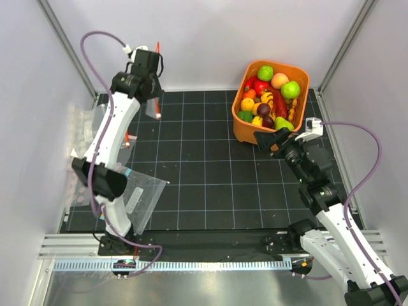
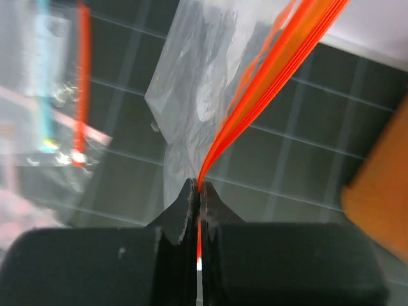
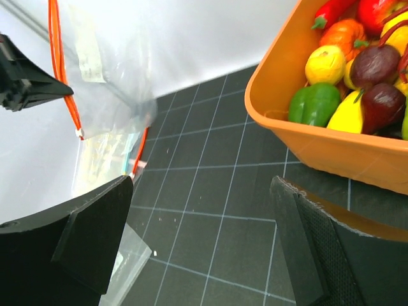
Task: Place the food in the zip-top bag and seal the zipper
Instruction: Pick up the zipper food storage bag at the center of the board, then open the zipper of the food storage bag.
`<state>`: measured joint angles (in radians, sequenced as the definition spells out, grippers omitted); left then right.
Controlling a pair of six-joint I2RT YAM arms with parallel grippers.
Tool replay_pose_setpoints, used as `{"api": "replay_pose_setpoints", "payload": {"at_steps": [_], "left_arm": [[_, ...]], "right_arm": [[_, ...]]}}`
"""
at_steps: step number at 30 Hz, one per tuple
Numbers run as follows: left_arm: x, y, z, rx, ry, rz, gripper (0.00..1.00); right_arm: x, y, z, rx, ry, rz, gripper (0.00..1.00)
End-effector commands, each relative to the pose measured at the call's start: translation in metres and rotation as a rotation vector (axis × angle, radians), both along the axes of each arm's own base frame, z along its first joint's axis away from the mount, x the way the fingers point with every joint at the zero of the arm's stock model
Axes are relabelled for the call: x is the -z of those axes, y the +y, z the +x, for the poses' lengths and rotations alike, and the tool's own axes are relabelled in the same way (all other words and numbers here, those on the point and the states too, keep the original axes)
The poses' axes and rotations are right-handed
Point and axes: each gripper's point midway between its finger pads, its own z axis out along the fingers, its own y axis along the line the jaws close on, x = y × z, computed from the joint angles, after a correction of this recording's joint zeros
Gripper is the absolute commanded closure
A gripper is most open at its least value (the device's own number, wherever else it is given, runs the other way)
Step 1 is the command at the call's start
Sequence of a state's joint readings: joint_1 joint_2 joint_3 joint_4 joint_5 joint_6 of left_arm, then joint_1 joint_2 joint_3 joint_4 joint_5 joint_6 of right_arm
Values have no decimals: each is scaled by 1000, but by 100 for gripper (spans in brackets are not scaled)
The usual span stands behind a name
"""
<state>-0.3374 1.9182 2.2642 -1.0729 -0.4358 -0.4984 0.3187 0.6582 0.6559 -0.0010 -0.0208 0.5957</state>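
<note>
The zip-top bag (image 2: 191, 83) hangs lifted over the far left of the desk (image 1: 204, 185), its zipper (image 2: 268, 83) clenched in the left jaws (clear film drooping). The food (image 1: 271, 95) fills an orange bin (image 3: 331, 150) at the far right, and the right jaws gape released just beside the bin.

Overhead view looks down on the table (image 1: 210, 185) — wrist views sit close, both catching the zip-top bag (image 2: 191, 89).

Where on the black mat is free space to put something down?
The black grid mat is bare in its middle, between the clear zip-top bag pinched in the left gripper and the orange plastic tub, and near, between the flat clear bag and the right arm. Crowded: the left edge with loose bags, and beside the tub, where the open right gripper hovers.
</note>
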Motion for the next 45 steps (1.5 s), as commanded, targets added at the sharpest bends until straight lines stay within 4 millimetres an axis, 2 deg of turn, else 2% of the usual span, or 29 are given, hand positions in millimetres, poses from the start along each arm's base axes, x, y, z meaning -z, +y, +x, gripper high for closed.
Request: {"api": "replay_pose_setpoints", "payload": {"at_steps": [1,2,3,4,5,7,8,9,11,12,13,16,18,19,20,25,30,36,40,45], "left_arm": [[36,-59,-32,61,96,-319,100],[17,-84,-40,115,16,-386,100],[20,-96,-47,127,-3,-406,100],[56,-128,-60,171,13,-421,100],[52,-138,-68,190,-32,-436,100],[74,-158,-81,220,-27,-436,100],[76,-176,-88,260,-43,-453,100],[96,-178,-96,277,-15,-431,100],[102,-192,-103,332,-32,-439,100],[118,-190,-109,351,-9,-408,100],[120,-193,-113,373,-13,-413,100],[141,-195,-128,449,5,-416,100],[147,-196,-136,502,-7,-423,100],[161,-192,-144,521,8,-410,100],[151,-194,-145,538,-32,-442,100],[140,-207,-164,634,-45,-501,100],[135,-211,-173,658,-57,-501,100],[143,-223,-180,678,-27,-503,100],[157,-240,-186,705,19,-498,100],[164,-256,-194,733,43,-489,100]], "right_arm": [[-15,15,1,-79,-48,-5,5],[-15,18,1,-99,-49,-6,6],[-17,22,1,-122,-53,-3,11],[-15,29,2,-157,-48,-2,14],[-11,33,4,-174,-39,3,17],[-8,38,7,-193,-31,6,20],[-4,43,6,-220,-19,12,22],[-2,46,7,-233,-16,16,25],[6,53,12,-259,5,25,30],[8,58,11,-288,14,34,32],[8,65,11,-314,9,36,37],[20,78,17,-340,39,13,40],[29,88,20,-355,61,-11,44],[33,91,21,-360,67,-19,45],[35,97,19,-377,71,-25,48],[52,108,26,-368,94,-68,48],[61,117,31,-370,109,-95,48],[66,117,35,-332,104,-111,48],[67,114,37,-307,97,-121,48],[75,110,43,-269,118,-144,48]]}}
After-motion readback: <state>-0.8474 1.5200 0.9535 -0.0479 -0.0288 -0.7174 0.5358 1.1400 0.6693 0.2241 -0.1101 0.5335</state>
